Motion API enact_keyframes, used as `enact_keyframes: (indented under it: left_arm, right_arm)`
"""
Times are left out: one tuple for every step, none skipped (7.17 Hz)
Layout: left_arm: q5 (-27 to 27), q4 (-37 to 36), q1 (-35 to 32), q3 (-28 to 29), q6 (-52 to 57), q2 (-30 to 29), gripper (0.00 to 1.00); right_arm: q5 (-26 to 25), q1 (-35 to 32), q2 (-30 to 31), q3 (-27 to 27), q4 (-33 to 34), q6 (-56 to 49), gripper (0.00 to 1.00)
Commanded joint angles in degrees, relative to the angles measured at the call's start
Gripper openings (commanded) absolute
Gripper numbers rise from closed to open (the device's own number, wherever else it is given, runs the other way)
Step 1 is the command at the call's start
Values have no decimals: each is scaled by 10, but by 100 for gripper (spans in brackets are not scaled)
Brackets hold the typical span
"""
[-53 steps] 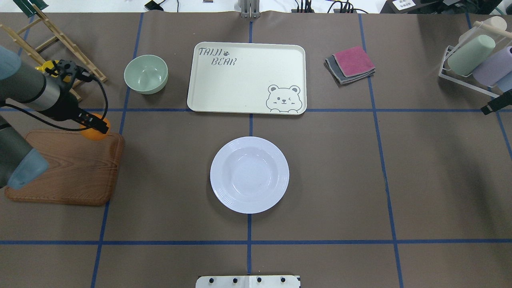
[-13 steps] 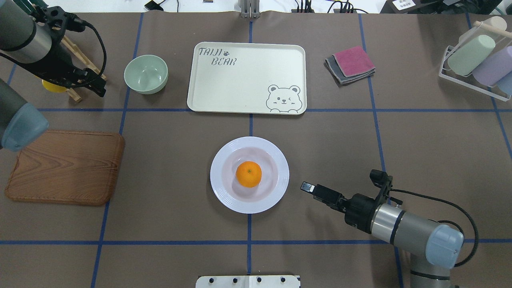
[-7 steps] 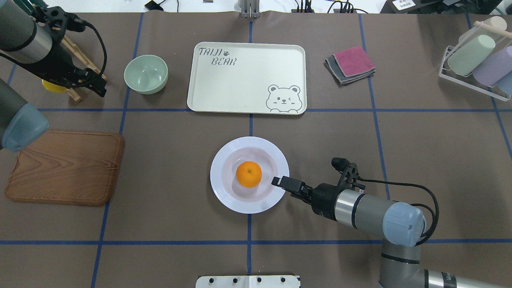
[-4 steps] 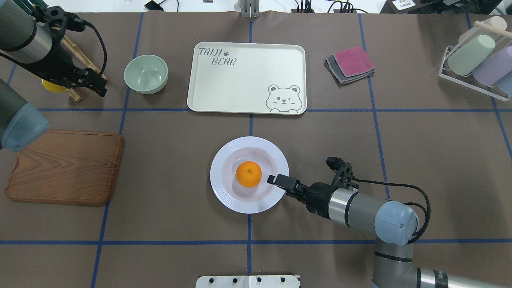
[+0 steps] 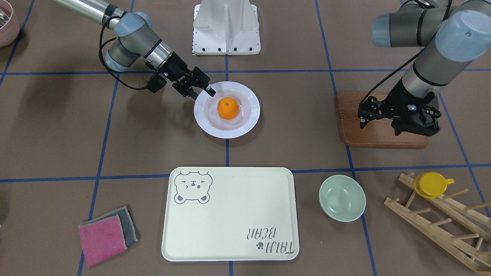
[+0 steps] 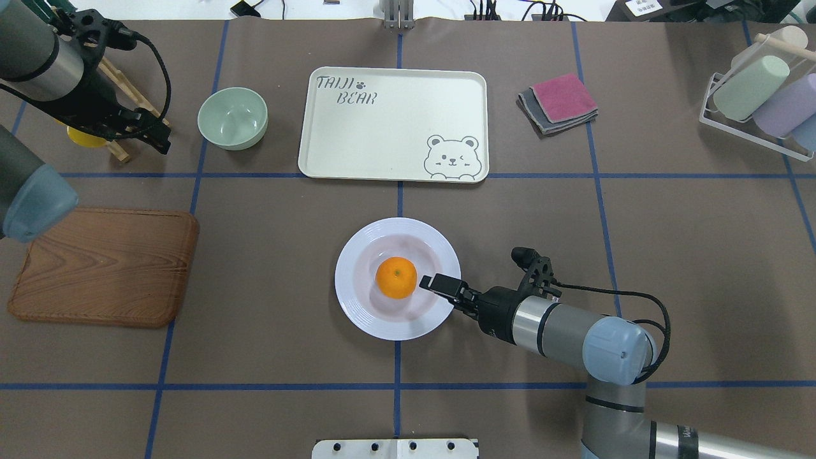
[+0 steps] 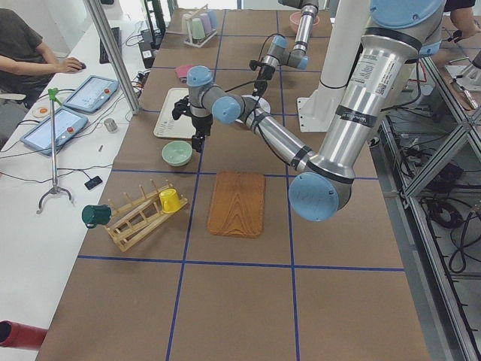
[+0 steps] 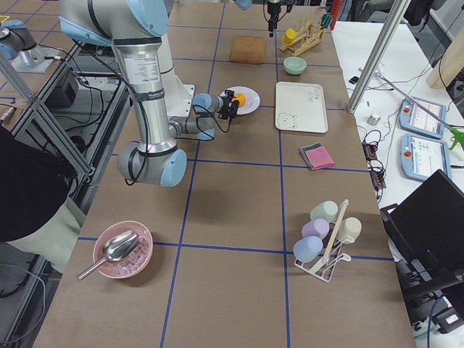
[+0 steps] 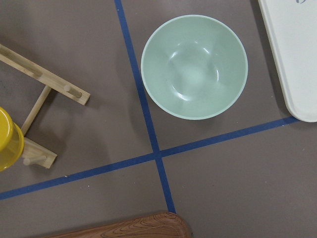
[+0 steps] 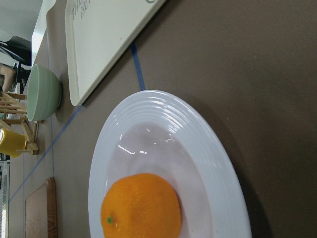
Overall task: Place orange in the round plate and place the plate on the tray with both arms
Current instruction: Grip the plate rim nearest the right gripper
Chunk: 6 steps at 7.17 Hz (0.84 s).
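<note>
White plate [image 6: 357, 307] rim looks straddled by our right end effector [image 6: 426, 281], fingers parted. We'd pinch firmly and lift level, so the orange [image 6: 396, 277] can't roll.

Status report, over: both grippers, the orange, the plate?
Right gripper open at round plate rim. Left gripper aside, open. Orange in plate, not yet on tray. Nothing between them.
</note>
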<state>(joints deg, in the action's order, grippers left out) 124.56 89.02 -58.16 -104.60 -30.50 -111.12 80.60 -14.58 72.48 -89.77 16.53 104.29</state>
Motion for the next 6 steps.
enact_keyframes:
  left_arm:
    - [1, -1, 0, 1, 0, -4, 99]
    - [1, -1, 1, 2, 0, -4, 99]
    - [1, -1, 1, 2, 0, -5, 99]
    - [1, -1, 1, 3, 0, -5, 99]
    - [1, -1, 1, 3, -1, -5, 99]
    - [1, -1, 1, 4, -1, -5, 99]
  right_arm:
    - [0, -1, 0, 0, -1, 1, 32]
    - [0, -1, 0, -1, -1, 1, 13]
    - [0, -2, -1, -6, -1, 3, 2]
    - [1, -4, -1, -7, -1, 3, 0]
    - [1, -8, -1, -12, -1, 4, 0]
    - [1, -11, -1, -15, -1, 4, 0]
